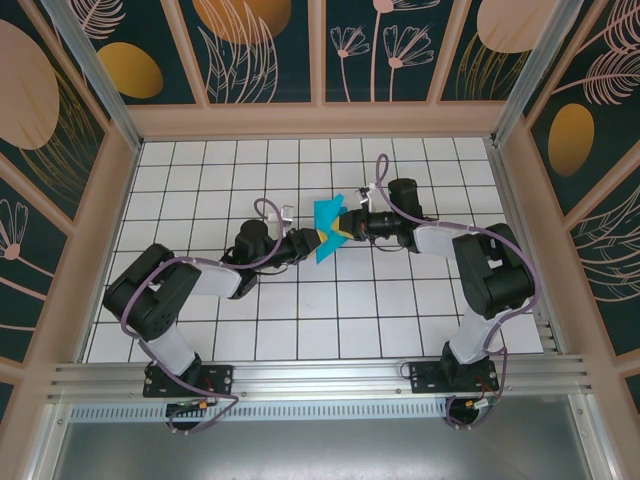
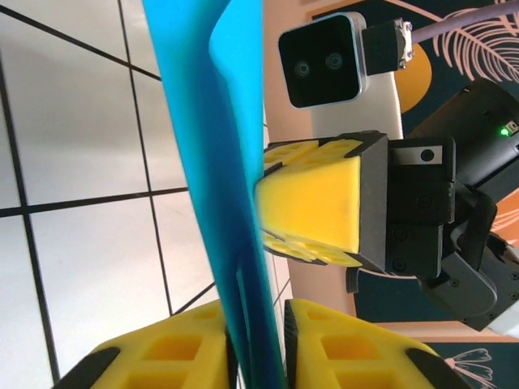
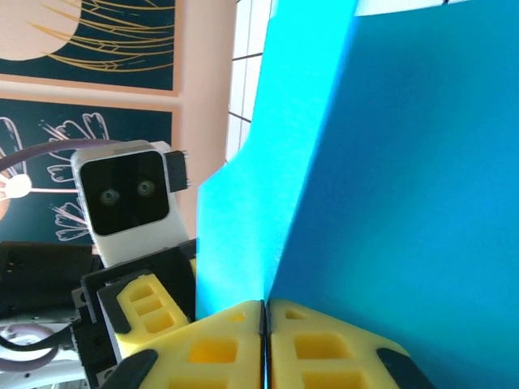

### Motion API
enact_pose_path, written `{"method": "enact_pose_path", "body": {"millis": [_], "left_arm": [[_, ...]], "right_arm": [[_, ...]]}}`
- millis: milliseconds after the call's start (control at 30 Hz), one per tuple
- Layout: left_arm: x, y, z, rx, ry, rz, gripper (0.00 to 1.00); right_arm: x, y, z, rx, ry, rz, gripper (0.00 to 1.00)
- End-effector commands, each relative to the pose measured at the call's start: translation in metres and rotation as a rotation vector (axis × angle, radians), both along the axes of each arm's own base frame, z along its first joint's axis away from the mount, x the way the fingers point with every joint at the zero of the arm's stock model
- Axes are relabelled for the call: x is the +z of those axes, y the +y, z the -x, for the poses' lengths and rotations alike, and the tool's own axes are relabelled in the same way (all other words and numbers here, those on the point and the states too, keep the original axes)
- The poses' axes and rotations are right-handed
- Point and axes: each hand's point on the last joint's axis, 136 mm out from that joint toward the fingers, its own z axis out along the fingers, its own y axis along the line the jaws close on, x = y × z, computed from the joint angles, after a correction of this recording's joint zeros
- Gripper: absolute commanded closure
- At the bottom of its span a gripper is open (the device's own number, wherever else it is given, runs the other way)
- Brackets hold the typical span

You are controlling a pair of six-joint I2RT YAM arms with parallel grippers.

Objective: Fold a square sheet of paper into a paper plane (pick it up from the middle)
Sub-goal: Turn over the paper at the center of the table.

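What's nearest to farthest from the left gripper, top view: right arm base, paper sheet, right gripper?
1. paper sheet, between the left gripper's open fingers.
2. right gripper, just across the sheet.
3. right arm base, table's near edge, right side.

Arms reach inward; left gripper (image 1: 314,243) and right gripper (image 1: 347,230) tip-to-tip, the right clamped on the square sheet of paper (image 1: 326,216), the left still closing on it.

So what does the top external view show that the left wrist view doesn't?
Top external: the left arm and right arm whole, meeting mid-table, the square sheet of paper between the left tool and right tool. Left wrist: the sheet between the left tool's still-open yellow pads, seen edge-on. Both: teal paper, the right tool, grid table.
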Motion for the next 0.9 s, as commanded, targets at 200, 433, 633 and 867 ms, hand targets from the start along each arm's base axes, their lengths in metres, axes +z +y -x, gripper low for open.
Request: {"method": "enact_pose_path", "body": {"millis": [200,433,633,867], "left_arm": [[-0.015,0.031,-0.021,0.098,-0.059,-0.411,0.90],[-0.012,0.090,-0.036,0.250,-0.100,-0.909,0.90],[-0.005,0.120,-0.039,0.344,-0.145,-1.346,0.90],[-0.042,0.100,-0.041,0.272,-0.108,-1.516,0.87]], "right_arm": [[-0.002,-0.046,-0.019,-0.238,-0.110,0.277,0.56],[-0.014,-0.094,-0.022,-0.451,-0.157,0.499,0.37],[-0.017,-0.110,-0.013,-0.503,-0.197,0.551,0.17],[-0.028,-0.127,-0.007,-0.561,-0.164,0.590,0.12]]}}
